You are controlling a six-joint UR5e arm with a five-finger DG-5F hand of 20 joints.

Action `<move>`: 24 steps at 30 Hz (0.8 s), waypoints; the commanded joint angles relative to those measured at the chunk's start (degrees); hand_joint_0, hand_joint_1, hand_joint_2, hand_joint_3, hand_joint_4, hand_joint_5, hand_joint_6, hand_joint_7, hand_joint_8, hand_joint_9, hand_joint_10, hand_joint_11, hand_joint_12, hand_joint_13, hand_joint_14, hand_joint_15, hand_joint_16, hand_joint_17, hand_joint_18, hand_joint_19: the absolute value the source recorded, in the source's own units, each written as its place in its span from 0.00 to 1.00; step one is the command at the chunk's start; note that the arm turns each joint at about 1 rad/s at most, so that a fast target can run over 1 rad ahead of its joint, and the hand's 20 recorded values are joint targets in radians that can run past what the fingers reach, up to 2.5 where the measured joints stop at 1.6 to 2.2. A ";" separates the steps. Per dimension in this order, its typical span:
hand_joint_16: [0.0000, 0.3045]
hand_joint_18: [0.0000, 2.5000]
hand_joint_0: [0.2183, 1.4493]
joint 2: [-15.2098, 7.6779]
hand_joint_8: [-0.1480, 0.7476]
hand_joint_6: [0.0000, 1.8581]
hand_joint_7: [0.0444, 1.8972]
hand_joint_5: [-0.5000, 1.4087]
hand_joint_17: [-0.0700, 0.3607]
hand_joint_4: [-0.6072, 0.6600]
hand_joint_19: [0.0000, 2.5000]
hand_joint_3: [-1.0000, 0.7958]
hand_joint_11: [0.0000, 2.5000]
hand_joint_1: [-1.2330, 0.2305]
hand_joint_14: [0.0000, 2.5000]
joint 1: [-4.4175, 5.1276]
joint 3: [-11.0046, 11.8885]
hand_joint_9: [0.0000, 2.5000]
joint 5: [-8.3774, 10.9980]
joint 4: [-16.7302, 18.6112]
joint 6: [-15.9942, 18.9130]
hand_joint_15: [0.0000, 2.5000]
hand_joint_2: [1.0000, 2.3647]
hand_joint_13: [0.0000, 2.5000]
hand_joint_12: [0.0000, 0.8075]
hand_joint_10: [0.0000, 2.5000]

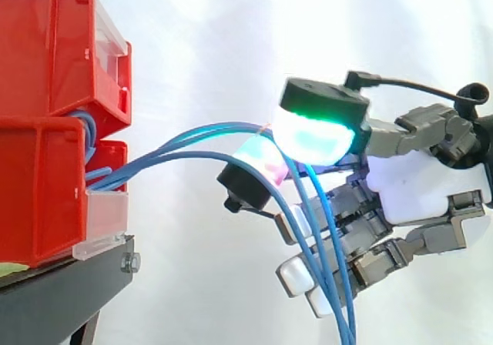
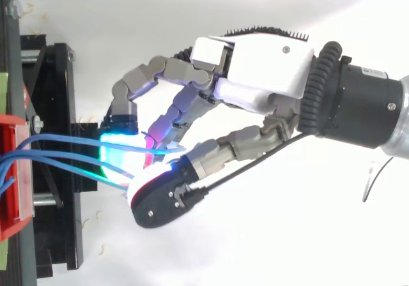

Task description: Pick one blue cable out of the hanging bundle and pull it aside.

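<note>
Arm (image 2: pixel 364 110): enters from the right, wrist level.
Hand (image 2: pixel 255 69): palm sideways, fingers reaching left.
Fingertips (image 1: pixel 312 139): green-glowing pad closed against pink-glowing thumb pad, pinching a blue cable (image 1: pixel 216 128); other fingers curled below.

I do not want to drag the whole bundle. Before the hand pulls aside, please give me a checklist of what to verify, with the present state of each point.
1. Grip: the hand pinches the blue cables between its green pad and pink pad: ok.
2. Only one cable in the pinch: several run to the pads together: cannot tell.
3. Slack: the cables arc out from the red bins and are not taut: ok.
4. Lower fingers free: the cables hang across them and may snag: not ok.
</note>
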 commanded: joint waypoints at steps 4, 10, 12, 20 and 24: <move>0.16 0.22 0.37 0.00 0.36 0.49 0.48 0.22 0.41 0.28 0.20 0.28 0.24 0.09 0.01 -0.17 0.11 0.40 -0.90 -1.30 0.05 0.21 0.00 0.34 0.42 0.01; 0.18 0.25 0.20 0.79 0.41 0.49 0.44 0.21 0.45 0.35 0.21 0.28 0.24 0.16 0.01 -0.35 0.20 0.41 -0.98 -2.36 0.05 0.21 0.00 0.35 0.47 0.01; 0.20 0.26 0.17 0.97 0.44 0.49 0.42 0.21 0.48 0.37 0.21 0.28 0.24 0.26 0.01 -0.44 0.28 0.44 -0.98 -2.88 -0.03 0.22 0.00 0.37 0.50 0.01; 0.18 0.24 0.29 1.05 0.43 0.47 0.48 0.21 0.44 0.41 0.25 0.31 0.25 0.43 0.01 -0.61 0.28 0.44 -1.07 -3.76 0.05 0.23 0.00 0.36 0.48 0.01; 0.18 0.24 0.29 1.05 0.44 0.47 0.48 0.21 0.45 0.43 0.25 0.39 0.25 0.37 0.01 -0.61 0.28 0.44 -1.07 -3.76 -0.03 0.23 0.01 0.36 0.49 0.01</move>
